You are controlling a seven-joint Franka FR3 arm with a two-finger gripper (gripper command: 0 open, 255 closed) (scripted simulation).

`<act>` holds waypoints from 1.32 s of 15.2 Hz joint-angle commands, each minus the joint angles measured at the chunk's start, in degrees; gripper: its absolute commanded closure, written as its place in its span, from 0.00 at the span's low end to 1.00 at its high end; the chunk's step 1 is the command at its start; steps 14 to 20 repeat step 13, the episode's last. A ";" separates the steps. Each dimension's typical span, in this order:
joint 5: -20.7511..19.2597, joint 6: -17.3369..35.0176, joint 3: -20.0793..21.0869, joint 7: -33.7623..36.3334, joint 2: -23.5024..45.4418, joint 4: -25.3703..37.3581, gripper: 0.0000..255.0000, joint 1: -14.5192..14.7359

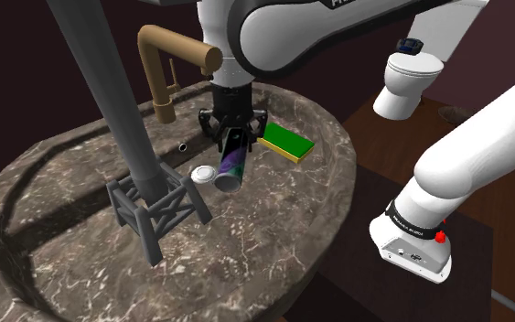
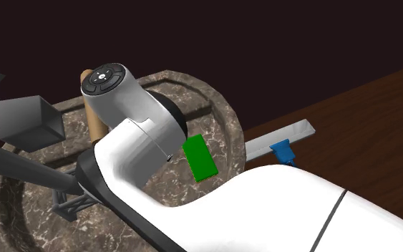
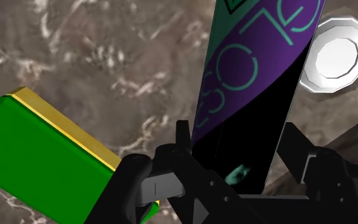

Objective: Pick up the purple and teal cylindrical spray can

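Observation:
The spray can (image 1: pixel 232 165) is a purple and dark cylinder with teal lettering. It slants down from my gripper (image 1: pixel 234 137) over the round marble basin (image 1: pixel 72 183). In the wrist view the can (image 3: pixel 254 70) runs away from the hand. My gripper (image 3: pixel 236 132) is shut on its near end, with a black finger (image 3: pixel 182 137) pressed to each side. Whether the can's lower end touches the marble I cannot tell.
A small white round cap (image 1: pixel 203 174) lies beside the can's lower end. A green and yellow sponge (image 1: pixel 285 141) lies close to the gripper. A tan faucet (image 1: pixel 164 78) and a dark post on a lattice base (image 1: pixel 155 206) stand nearby. A white toilet (image 1: pixel 409 78) is behind.

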 commanded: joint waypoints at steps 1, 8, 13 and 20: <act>-0.10 -1.44 0.31 -0.04 -0.32 2.02 1.00 0.46; 0.35 -6.96 -0.65 -0.62 -1.67 6.47 1.00 0.14; 0.55 -9.45 -0.64 -0.88 -2.12 8.67 1.00 -0.49; 0.55 -9.45 -0.64 -0.88 -2.12 8.67 1.00 -0.49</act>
